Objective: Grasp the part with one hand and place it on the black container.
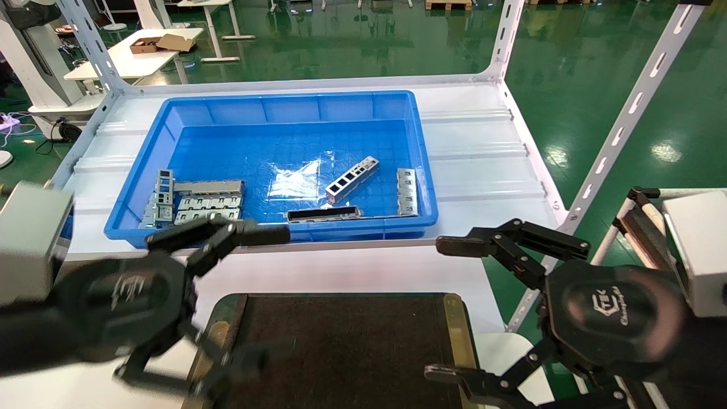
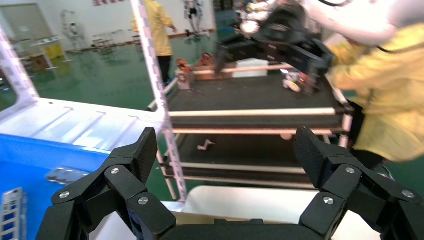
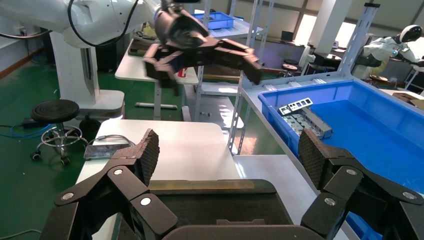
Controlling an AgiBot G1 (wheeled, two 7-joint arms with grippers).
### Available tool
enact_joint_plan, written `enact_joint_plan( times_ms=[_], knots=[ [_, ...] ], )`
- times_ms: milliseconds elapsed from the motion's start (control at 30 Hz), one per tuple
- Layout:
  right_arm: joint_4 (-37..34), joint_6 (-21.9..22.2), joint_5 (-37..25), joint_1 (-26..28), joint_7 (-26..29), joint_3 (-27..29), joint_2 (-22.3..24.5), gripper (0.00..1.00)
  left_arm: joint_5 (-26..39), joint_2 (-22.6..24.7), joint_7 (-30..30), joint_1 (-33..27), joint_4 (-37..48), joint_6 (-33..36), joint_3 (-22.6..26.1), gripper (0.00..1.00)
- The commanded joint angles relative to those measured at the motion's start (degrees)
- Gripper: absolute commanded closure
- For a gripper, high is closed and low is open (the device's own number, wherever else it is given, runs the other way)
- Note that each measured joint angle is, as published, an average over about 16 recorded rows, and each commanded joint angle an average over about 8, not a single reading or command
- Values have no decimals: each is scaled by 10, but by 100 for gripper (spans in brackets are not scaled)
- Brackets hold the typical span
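The part (image 1: 352, 179), a slim silver-grey bracket with a row of cut-outs, lies at an angle on the floor of the blue bin, right of its middle. The black container (image 1: 346, 341) is a flat dark tray with brass-coloured strips, at the table's near edge; it also shows in the right wrist view (image 3: 210, 200). My left gripper (image 1: 270, 295) is open and empty over the tray's left end, near the bin's front wall. My right gripper (image 1: 434, 309) is open and empty at the tray's right end. Both show wide open in their wrist views (image 2: 227, 150) (image 3: 227, 155).
The blue bin (image 1: 284, 102) also holds a narrow bar with a black face (image 1: 324, 213), wider grey plates (image 1: 207, 199) (image 1: 406, 191) and a second cut-out bracket (image 1: 163, 190). White shelf uprights (image 1: 625, 119) stand at the right. A dark cart (image 2: 250, 95) is beyond.
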Motion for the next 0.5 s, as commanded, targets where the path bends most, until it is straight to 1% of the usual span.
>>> enact_joint_plan(
  times_ms=[33, 267, 500],
  knots=[
    [0, 0, 0, 0, 0, 0, 0, 0, 4, 6, -3, -4, 2, -12, 1, 0],
    [0, 0, 0, 0, 0, 0, 0, 0, 58, 48, -19, -41, 22, -74, 24, 0],
    [0, 0, 0, 0, 0, 0, 0, 0, 139, 113, -21, -106, 98, -131, 63, 0]
  ],
)
